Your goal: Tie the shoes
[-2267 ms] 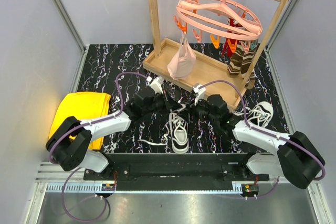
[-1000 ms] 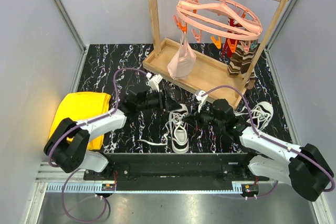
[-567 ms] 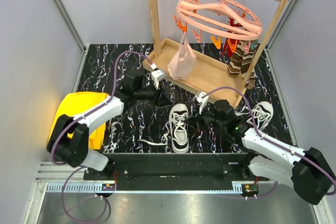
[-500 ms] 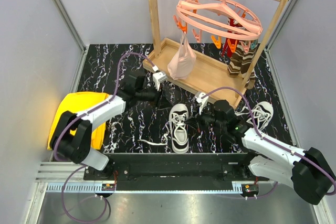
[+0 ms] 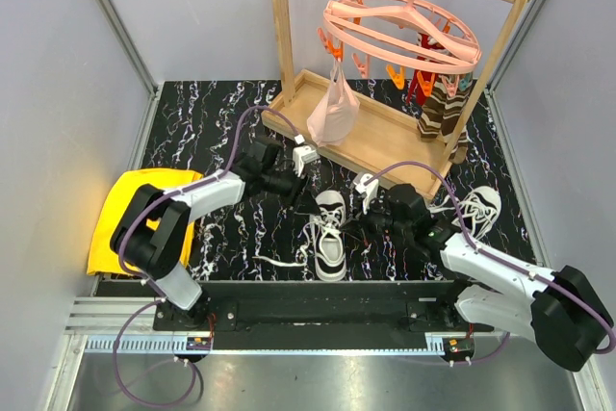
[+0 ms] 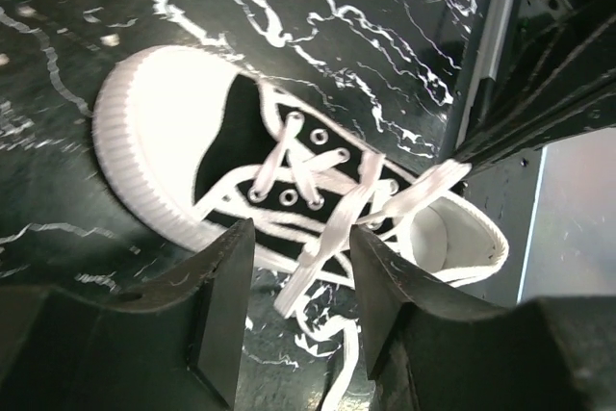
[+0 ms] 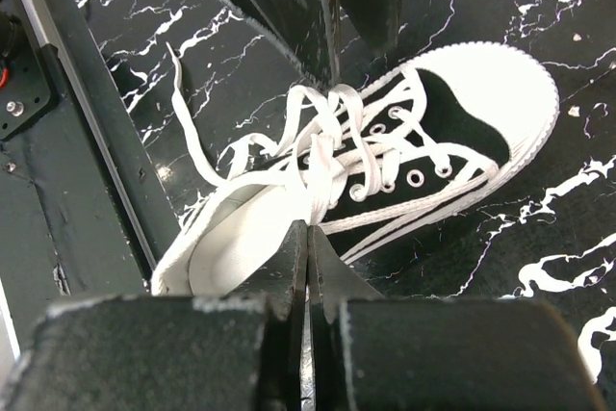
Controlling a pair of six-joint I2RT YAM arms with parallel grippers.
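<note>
Table [image 5: 192, 122]: one shoe [image 5: 328, 238] lies at 6 o'clock from centre, toe toward 12. The second shoe [image 5: 478, 207] sits at 4 o'clock, untouched.

Right gripper [image 7: 308, 226]: clenched on a lace [image 6: 414, 190], drawn taut off the eyelets [image 6: 303, 156].

Left gripper [image 6: 300, 230]: released, jaws straddling that lace without pinching it.

Advice: hold your right pull steady. Lower the left until the lace sits deep between the jaws, then close. Take care not to snag the crossings [image 7: 361, 156] beneath.

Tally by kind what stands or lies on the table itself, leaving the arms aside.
Shoes: 2
Yellow cloth: 1
Wooden rack: 1
Total: 4
</note>
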